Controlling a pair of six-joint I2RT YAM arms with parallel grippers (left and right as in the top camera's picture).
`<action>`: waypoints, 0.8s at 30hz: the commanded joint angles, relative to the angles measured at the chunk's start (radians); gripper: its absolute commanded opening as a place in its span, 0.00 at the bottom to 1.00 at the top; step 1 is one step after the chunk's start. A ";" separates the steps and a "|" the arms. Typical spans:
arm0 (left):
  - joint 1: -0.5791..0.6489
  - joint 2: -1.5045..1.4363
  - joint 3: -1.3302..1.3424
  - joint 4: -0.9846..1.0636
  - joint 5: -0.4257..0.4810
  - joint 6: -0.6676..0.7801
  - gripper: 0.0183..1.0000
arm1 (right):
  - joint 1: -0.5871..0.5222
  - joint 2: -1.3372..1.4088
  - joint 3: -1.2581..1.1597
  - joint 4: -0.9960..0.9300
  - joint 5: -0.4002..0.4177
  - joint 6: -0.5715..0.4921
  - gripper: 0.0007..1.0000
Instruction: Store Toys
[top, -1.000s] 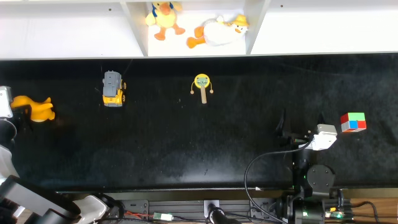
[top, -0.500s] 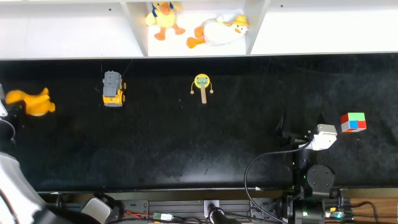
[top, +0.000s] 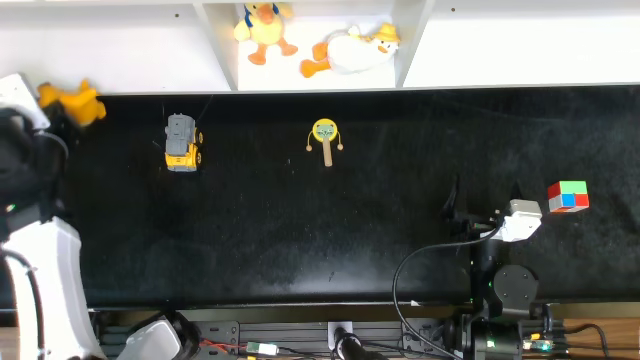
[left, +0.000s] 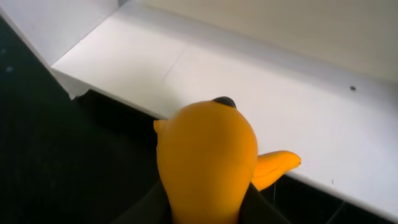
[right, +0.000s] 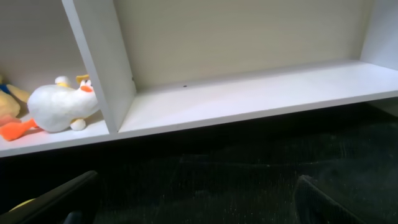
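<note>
Holding the orange plush toy (left: 208, 163), your left arm's fingers (left: 144, 210) are clamped round its lower body, with the head pointing away from the wrist. From above, the toy sits at the front lip of the shelf (top: 120, 60), at its left compartment. The wrist camera shows that compartment's white floor lying straight ahead of the toy and just past it, with the dark counter (top: 300, 230) below. That is the relation to watch: the toy's long axis runs from the fingers toward the shelf, so the next move is probably a short push forward over the lip before you let go (a release too soon could drop it back onto the counter).

Your right arm's fingers (right: 329, 200) are spread wide and hold nothing, well apart from this compartment. 3 toys remain on the counter: the toy truck (top: 181, 143), the rattle (top: 325, 138) and the colour cube (top: 567, 196). 2 plush ducks (top: 350, 50) lie in the middle compartment.
</note>
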 joint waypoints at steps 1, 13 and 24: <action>-0.008 0.087 0.063 0.008 -0.112 -0.095 0.20 | -0.001 -0.010 -0.013 0.004 -0.004 0.004 1.00; -0.016 0.318 0.393 -0.174 -0.129 -0.040 0.18 | -0.001 -0.010 -0.013 0.004 -0.004 0.004 0.99; -0.026 0.378 0.405 -0.136 -0.129 -0.034 0.21 | -0.001 -0.010 -0.013 0.004 -0.004 0.004 1.00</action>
